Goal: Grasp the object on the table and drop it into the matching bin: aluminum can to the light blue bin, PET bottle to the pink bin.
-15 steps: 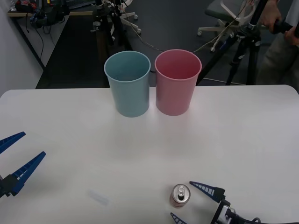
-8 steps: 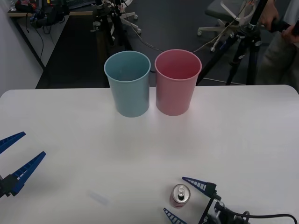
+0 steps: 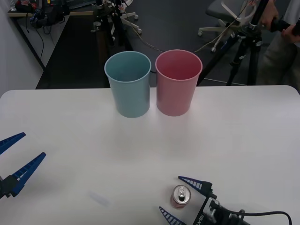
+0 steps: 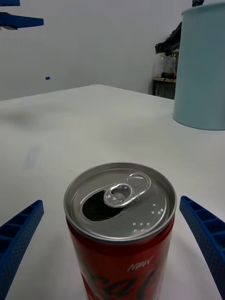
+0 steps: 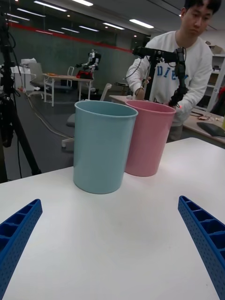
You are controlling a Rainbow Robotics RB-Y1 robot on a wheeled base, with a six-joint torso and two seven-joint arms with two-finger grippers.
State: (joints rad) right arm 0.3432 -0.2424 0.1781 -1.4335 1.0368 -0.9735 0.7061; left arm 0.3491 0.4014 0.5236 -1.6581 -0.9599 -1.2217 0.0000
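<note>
A small red aluminum can (image 3: 180,196) with a silver top and pull tab stands upright near the front edge of the white table (image 3: 234,136). My right gripper (image 3: 181,198) is open around it, one blue finger on each side, apart from the can. Up close, the can (image 4: 120,225) sits between the right gripper's (image 4: 112,243) two fingers. The light blue bin (image 3: 128,83) and the pink bin (image 3: 177,81) stand side by side at the table's far edge, also seen as the light blue bin (image 5: 103,145) and pink bin (image 5: 147,136). My left gripper (image 3: 14,157) rests open at the left edge.
A faint smudge (image 3: 99,198) marks the table left of the can. Tripods, chairs and a person stand beyond the far edge. The wide middle of the tabletop lies between the can and the bins.
My right gripper has slid left and forward, bringing its fingers from beside the can to either side of it. The left arm, can and bins have not moved.
</note>
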